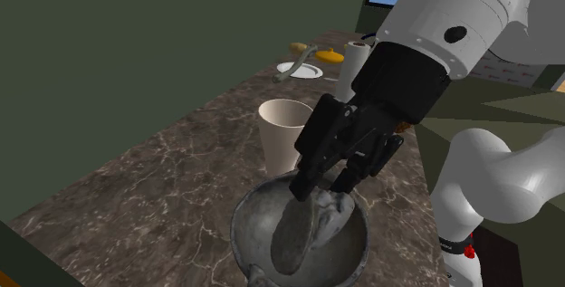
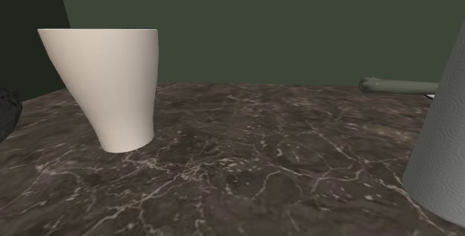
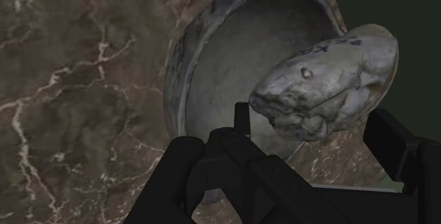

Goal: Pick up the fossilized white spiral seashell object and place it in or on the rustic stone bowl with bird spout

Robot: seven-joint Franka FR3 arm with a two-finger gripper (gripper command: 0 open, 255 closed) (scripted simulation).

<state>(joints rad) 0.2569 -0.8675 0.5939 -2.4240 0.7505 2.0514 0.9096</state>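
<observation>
Grey-white shell (image 3: 325,74) sits clasped in pincer (image 3: 314,120) above stone bowl (image 3: 226,67).

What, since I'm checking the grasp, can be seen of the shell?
The shell is a rounded, lumpy piece, grey-white with dark flecks and veins, and looks like stone. No clear spiral shows from these angles. It sits between the two black fingers, which appear to clasp it from either side. It hangs over the bowl, near the rim. Whether it touches the bowl cannot be told.
</observation>
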